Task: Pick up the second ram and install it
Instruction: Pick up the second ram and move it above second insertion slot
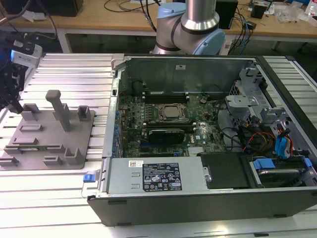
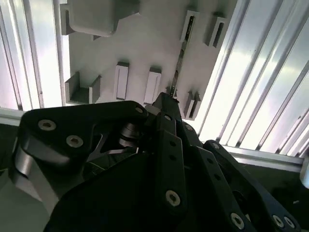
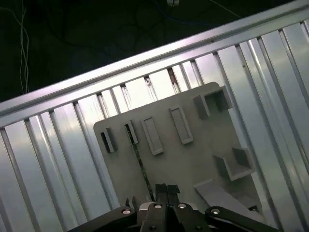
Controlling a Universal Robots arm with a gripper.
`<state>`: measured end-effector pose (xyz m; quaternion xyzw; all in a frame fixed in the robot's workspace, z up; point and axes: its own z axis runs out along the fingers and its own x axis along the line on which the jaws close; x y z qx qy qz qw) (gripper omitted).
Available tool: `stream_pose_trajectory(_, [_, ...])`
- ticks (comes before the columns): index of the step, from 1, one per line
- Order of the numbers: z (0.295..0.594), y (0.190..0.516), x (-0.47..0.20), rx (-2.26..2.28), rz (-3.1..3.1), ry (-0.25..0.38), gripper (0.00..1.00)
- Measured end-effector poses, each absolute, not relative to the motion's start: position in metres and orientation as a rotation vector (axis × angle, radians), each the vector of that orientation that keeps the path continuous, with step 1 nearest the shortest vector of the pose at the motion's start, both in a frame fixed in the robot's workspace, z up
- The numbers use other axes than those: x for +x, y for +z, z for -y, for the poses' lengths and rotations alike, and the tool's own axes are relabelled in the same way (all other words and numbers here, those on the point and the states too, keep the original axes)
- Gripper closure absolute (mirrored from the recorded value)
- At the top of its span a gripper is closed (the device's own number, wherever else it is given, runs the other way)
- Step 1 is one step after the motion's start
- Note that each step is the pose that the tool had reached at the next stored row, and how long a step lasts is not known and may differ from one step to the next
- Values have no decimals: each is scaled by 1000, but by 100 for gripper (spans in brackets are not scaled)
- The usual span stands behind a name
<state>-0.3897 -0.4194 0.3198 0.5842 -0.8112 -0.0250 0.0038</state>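
The second ram [image 2: 180,54] is a slim green stick standing on edge between two slotted holders on the grey fixture plate [image 2: 140,43]. It also shows in the first wrist view as the ram [image 3: 139,159] on the plate [image 3: 193,154], and in the exterior view as the ram [image 1: 43,147] near the front of the plate [image 1: 49,126]. My black gripper [image 1: 15,104] hangs above the plate, over the stick. Its fingertips [image 3: 166,189] are pressed together, shut on nothing, well above the stick, between its two ends.
The open computer case [image 1: 198,59] lies to the exterior view's right of the plate, with the motherboard, a silver processor [image 1: 171,112] and a black card [image 1: 167,134] inside. Grey posts [image 1: 60,109] and brackets rise from the plate. Ribbed aluminium table slats [image 3: 43,159] surround it.
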Motion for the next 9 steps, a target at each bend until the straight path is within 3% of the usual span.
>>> stream_pose_trajectory(9, [419,314,-390,2137,2282,-76,92])
